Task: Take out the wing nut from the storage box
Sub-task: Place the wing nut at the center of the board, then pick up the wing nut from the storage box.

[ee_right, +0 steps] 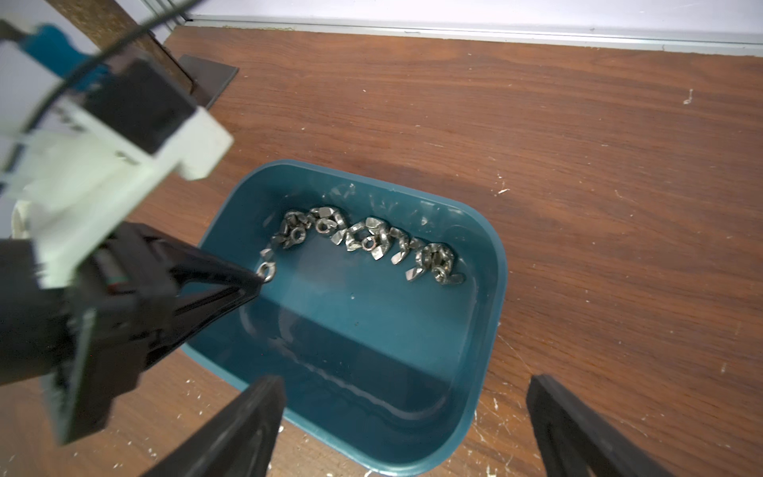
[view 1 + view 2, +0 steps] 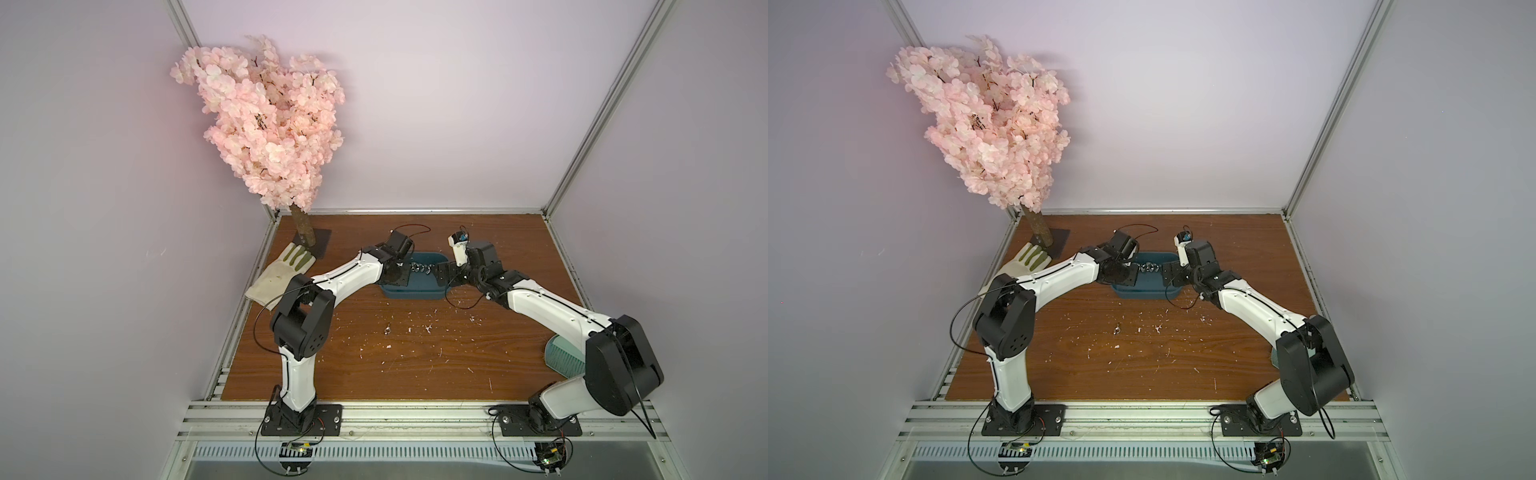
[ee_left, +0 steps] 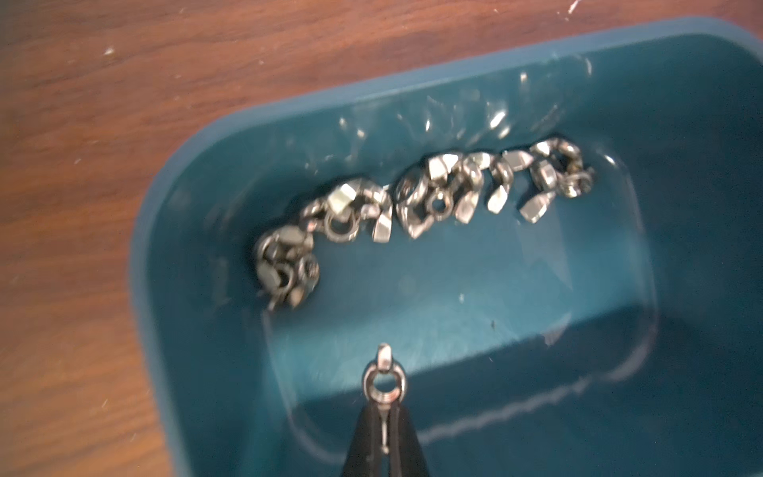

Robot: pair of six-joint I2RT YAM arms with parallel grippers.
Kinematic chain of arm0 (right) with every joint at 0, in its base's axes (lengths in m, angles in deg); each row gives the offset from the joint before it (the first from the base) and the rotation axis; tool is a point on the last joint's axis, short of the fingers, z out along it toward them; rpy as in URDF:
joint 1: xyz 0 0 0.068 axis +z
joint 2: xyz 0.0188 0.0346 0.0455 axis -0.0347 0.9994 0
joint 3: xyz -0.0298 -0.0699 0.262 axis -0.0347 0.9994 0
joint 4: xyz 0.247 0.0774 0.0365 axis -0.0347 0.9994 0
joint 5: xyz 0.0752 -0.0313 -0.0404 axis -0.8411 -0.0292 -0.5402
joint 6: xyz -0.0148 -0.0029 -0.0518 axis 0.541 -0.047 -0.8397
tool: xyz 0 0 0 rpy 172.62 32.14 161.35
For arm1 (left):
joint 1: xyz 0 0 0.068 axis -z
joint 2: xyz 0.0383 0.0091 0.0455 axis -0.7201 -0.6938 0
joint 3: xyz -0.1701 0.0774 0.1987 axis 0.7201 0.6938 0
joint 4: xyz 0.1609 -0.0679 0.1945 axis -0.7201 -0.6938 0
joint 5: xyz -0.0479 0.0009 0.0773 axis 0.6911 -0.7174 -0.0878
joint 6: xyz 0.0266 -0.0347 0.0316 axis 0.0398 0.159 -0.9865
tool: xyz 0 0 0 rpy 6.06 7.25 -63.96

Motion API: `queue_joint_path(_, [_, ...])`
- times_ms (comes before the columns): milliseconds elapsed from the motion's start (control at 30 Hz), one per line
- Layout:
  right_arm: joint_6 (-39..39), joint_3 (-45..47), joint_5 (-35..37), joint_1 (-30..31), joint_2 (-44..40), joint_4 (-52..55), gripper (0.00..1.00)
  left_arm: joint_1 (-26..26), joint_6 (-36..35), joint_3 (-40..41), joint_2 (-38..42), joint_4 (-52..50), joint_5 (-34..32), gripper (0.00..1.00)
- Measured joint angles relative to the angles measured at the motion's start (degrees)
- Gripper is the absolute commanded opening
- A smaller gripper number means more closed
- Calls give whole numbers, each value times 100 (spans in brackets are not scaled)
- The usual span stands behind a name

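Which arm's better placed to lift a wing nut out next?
Left. The left gripper is shut on a wing nut inside the storage box; the right gripper is open, holding nothing.

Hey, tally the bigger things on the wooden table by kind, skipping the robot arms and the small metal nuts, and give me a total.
Dark teal plastic storage box: 1
Off-white fabric work glove: 1
Pink artificial blossom tree: 1
Pale mint-green ribbed plastic item: 1
Total: 4
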Motion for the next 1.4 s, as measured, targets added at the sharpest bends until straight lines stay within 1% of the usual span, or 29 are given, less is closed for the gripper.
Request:
queue_joint_path(400, [116, 396, -133, 581, -306, -109, 100, 125, 492, 2000, 1969, -13, -133, 4])
queue_joint_path(700, [188, 691, -326, 994, -527, -221, 100, 334, 909, 3237, 2793, 142, -72, 5])
queue_joint_path(1000, [203, 863, -428, 1174, -798, -210, 100, 564, 1290, 4098, 2907, 605, 168, 5])
queue_joint_path(1167, [251, 946, -428, 1213, -800, -212, 99, 695, 1453, 4179, 2870, 815, 225, 7])
queue_joint_path(1400, [262, 1003, -402, 1237, -800, -188, 100, 732, 1478, 4135, 2645, 966, 256, 8])
